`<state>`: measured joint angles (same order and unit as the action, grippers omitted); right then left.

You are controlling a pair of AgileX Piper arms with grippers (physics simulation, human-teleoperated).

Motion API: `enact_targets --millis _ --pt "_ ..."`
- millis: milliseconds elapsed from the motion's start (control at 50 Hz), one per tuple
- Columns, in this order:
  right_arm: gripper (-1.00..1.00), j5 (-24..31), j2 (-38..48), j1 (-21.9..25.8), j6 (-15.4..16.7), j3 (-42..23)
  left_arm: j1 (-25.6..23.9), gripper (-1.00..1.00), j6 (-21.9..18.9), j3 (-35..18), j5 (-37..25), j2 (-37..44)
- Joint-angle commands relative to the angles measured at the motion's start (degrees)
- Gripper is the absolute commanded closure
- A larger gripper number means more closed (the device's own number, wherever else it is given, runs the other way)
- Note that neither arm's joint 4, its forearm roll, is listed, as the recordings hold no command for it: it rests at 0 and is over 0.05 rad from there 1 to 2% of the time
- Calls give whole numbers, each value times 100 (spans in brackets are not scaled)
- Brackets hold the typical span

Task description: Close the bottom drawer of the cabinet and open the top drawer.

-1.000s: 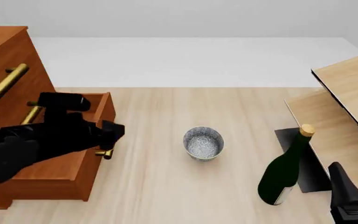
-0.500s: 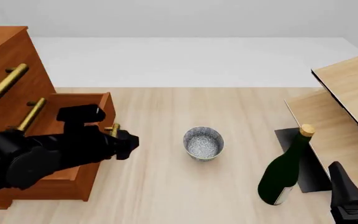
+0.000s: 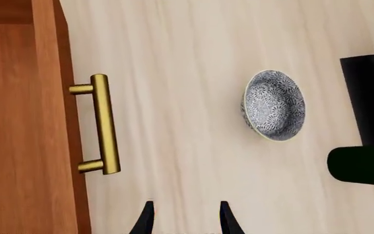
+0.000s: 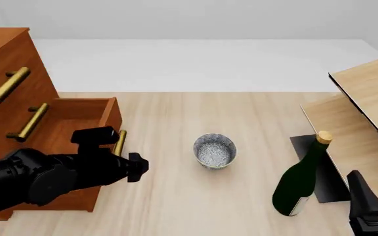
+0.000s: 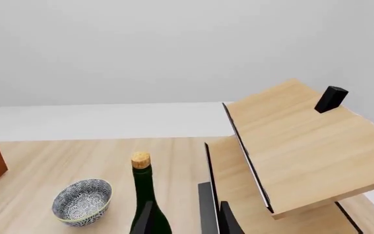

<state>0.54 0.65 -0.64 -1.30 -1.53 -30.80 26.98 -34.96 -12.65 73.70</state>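
Neither half of the job looks finished to me: the bottom drawer point(image 4: 77, 147) at the near left stands pulled out of the cabinet point(image 4: 5, 73), its brass handle point(image 3: 102, 124) facing right, and the top drawer point(image 4: 2, 88) above and farther back looks shut. I have the left end effector point(image 4: 136, 167) hovering just beside that handle on its right, over bare counter point(image 4: 175, 196), jaws parted with nothing between them, so my guess is a push leftward comes next. The right end effector point(image 5: 183, 219) sits parked at the near right, released too. Farther out stand a bottle point(image 4: 300, 177) and a patterned bowl point(image 4: 214, 151).
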Motion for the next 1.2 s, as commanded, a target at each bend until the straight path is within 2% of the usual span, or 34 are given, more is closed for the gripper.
enact_targets --millis 20,60,80,100,120,140,160,180,200,220,260,280,320,340,360,400,420,680,1200 --pt "-100 32 -36 0 -15 5 61 -100 28 121 60 191" --pt "-100 32 -37 1 -12 8 201 -100 -177 68 -13 259" --pt "-100 34 -39 4 -14 7 169 -100 -102 97 15 227" --pt "-100 38 -43 8 -11 6 313 -100 -309 46 -75 344" --pt "-100 39 -44 10 -11 6 321 -100 -328 59 -53 284" --pt "-100 39 -45 14 -10 5 574 -100 -723 -10 -159 445" --pt "-100 39 -45 14 -10 5 574 -100 -724 -12 -159 446" --pt "-100 37 -40 12 -11 5 440 -100 -430 94 -45 358" --pt "-100 36 -40 11 -10 4 470 -100 -447 104 -52 417" --pt "-100 35 -37 11 -12 2 673 -100 -693 77 -94 479" --pt "-100 34 -37 12 -9 2 546 -100 -537 121 -65 481" --pt "-100 32 -33 12 -10 1 746 -100 -790 84 -120 533" --pt "-100 31 -32 13 -11 -1 654 -100 -689 115 -90 493" --pt "-100 31 -31 16 -8 0 806 -100 -845 107 -115 526" --pt "-100 31 -32 18 -11 0 758 -100 -779 130 -93 517" --pt "-100 32 -31 18 -14 0 893 -100 -962 130 -120 529" --pt "-100 31 -32 20 -17 0 824 -100 -842 167 -105 513" --pt "-100 34 -37 35 -20 1 1273 -100 -1312 246 -198 479" --pt "-100 29 -9 88 -41 -18 1943 -100 -1908 493 -327 156"
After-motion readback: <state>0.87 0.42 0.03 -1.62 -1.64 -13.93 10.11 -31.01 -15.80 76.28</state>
